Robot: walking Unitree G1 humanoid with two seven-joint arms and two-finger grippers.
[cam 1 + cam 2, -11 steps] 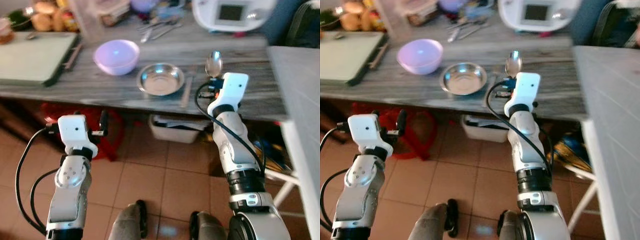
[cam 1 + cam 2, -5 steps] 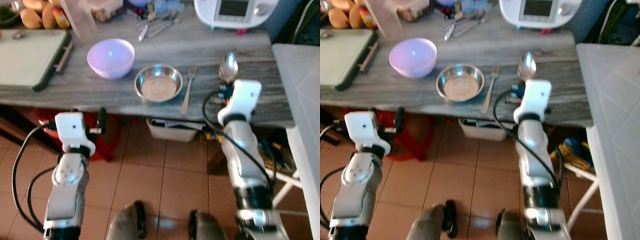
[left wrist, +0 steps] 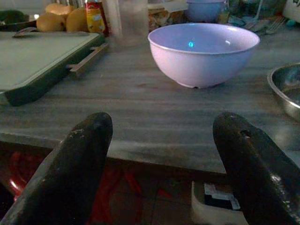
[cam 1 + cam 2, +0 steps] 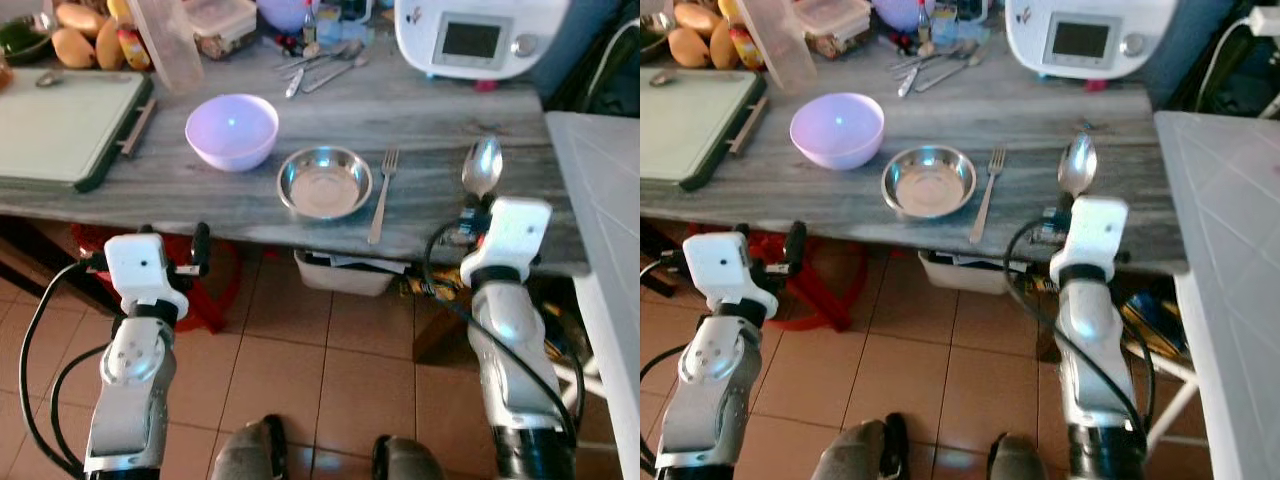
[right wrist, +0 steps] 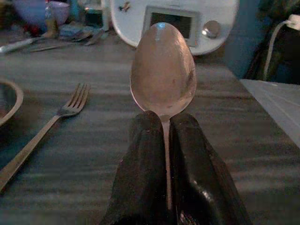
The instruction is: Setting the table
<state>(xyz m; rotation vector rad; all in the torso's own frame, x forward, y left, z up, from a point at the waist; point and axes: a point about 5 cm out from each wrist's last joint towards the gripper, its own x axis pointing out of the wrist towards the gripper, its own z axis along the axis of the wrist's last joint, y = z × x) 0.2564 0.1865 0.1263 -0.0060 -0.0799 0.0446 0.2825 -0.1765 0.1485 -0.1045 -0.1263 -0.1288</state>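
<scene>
Right gripper (image 5: 161, 136) clamped on spoon (image 5: 163, 70) over table (image 4: 440, 110), right of fork (image 4: 381, 190); left gripper (image 3: 164, 159) wide open, empty.

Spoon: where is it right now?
The spoon is clamped in the right claw, held over the table's right end, to the right of the fork.

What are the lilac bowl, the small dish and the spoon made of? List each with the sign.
Lilac bowl: probably plastic or melamine, smooth and opaque with a soft sheen.
Small dish: metal, likely stainless steel, with mirror-like reflections.
Spoon, clamped in the right pincer: polished metal, reflective bowl.
</scene>
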